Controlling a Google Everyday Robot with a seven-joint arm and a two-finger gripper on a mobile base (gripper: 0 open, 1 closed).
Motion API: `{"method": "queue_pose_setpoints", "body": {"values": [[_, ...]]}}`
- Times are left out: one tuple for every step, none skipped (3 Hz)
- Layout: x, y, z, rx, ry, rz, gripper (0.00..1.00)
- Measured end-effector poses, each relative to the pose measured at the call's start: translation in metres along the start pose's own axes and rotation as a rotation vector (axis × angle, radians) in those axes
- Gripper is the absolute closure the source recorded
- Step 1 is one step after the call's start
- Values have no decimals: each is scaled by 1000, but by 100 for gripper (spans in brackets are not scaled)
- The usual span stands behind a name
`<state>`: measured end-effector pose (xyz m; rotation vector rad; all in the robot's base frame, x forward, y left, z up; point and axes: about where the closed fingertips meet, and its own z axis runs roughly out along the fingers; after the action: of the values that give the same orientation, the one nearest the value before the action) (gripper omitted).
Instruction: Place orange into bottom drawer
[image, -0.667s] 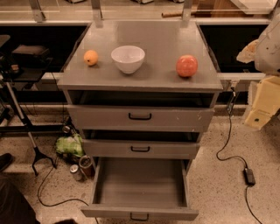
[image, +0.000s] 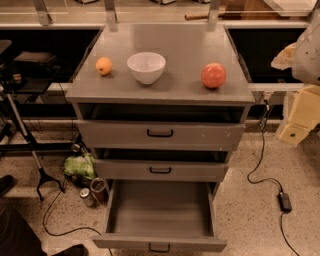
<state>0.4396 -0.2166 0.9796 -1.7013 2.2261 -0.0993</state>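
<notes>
The orange (image: 104, 65) sits on the left of the grey cabinet top (image: 190, 45), next to a white bowl (image: 146, 67). A larger reddish-pink fruit (image: 213, 75) sits on the right of the top. The bottom drawer (image: 159, 244) is pulled out wide and its inside is bare. The two upper drawers (image: 160, 133) are a little ajar. My gripper (image: 301, 116), a cream-coloured part under the white arm (image: 305, 55), hangs at the right edge of the view, beside the cabinet and well away from the orange.
A green bag (image: 79, 165) and cans (image: 92, 192) lie on the floor left of the cabinet. A black stand (image: 30, 150) is further left. A cable with a power brick (image: 284, 201) runs on the floor at right.
</notes>
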Motion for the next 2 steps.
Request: {"method": "queue_pose_setpoints", "body": {"values": [[-19,-16,-24,84,-79,13,0],[-68,-45,-62,187,-200,6,0]]}}
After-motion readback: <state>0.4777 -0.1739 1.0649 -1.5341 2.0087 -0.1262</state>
